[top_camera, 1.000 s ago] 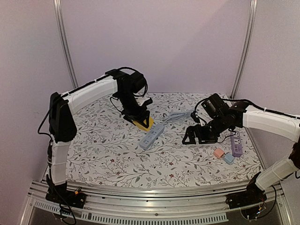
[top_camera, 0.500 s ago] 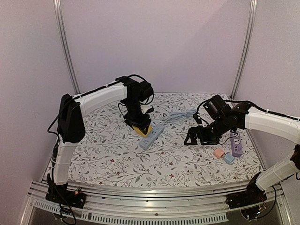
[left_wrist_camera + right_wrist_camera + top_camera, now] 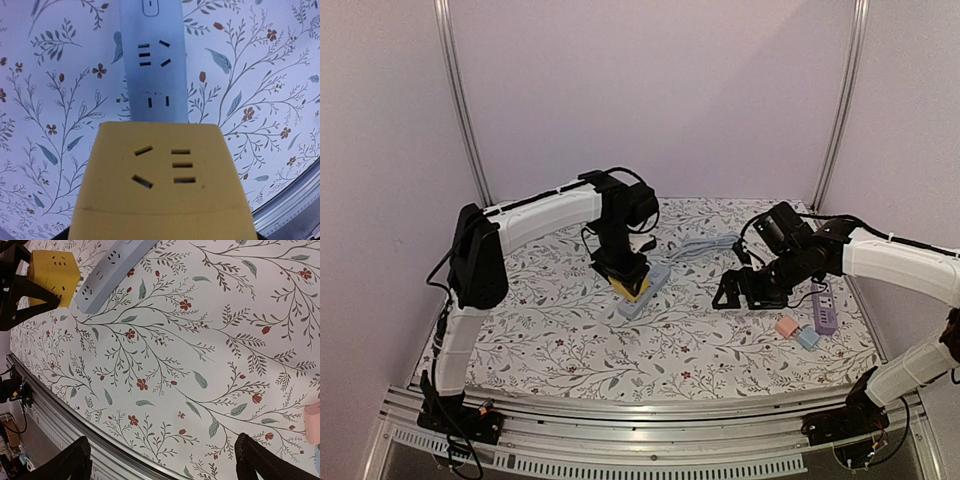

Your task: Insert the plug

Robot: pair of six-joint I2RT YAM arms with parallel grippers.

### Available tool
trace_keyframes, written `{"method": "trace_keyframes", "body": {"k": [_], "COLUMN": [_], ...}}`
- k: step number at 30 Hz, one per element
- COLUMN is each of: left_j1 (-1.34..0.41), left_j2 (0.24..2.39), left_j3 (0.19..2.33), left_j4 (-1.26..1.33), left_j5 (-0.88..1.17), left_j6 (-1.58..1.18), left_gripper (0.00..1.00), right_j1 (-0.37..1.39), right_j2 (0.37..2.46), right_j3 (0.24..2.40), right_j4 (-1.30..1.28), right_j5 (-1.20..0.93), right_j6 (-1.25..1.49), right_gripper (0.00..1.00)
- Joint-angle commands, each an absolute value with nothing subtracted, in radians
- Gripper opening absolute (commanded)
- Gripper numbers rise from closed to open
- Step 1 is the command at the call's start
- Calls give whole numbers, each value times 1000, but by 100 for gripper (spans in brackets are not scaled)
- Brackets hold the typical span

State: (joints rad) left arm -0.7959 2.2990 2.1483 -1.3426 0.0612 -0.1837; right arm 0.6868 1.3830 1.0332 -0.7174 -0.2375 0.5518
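We see the left gripper point(image 3: 629, 285) reaching out over the middle of the floral cloth point(image 3: 550, 330), its jaws about half closed and clamped on the two sides of the yellow plug point(image 3: 632, 290), a cube whose upper face carries socket slots (the prongs themselves are hidden from us). From above, the plug sits at the left edge of the grey-blue strip point(image 3: 657, 277), roughly at its middle, and covers part of it. In the left wrist view the plug point(image 3: 162, 185) fills the lower half, and the strip point(image 3: 153, 65) runs away beyond it with two sets of sockets and a switch showing. We cannot tell whether the plug touches the strip or hangs just above it. The strip lies on a slant on the cloth, and its grey cable point(image 3: 705, 245) trails off toward the back right. The right gripper point(image 3: 737, 298) hovers low over the cloth, well apart from the strip, its jaws spread wide with nothing between them; its wrist view shows the dark fingers point(image 3: 262, 460) far apart over bare cloth. Near it, on the right, lie a purple strip point(image 3: 825, 308), a pink block point(image 3: 786, 326) and a blue block point(image 3: 807, 338), the two blocks touching.
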Motion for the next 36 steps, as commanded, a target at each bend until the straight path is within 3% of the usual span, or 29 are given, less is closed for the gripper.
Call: {"method": "trace_keyframes", "body": {"k": [1, 36], "left_j1": [-826, -853], "left_j2": [2313, 2372], "left_j3": [2137, 2118], "left_j4": [-1408, -1449], "left_j5": [18, 4], "left_j6": [-178, -220], "left_gripper": [0, 0], "right_j1": [684, 685], "right_j2": [1376, 1353], "right_j3": [1025, 1001], "right_j4": [-717, -716], "right_j5": [-221, -225], "right_j6": [570, 611], "right_gripper": [99, 99]}}
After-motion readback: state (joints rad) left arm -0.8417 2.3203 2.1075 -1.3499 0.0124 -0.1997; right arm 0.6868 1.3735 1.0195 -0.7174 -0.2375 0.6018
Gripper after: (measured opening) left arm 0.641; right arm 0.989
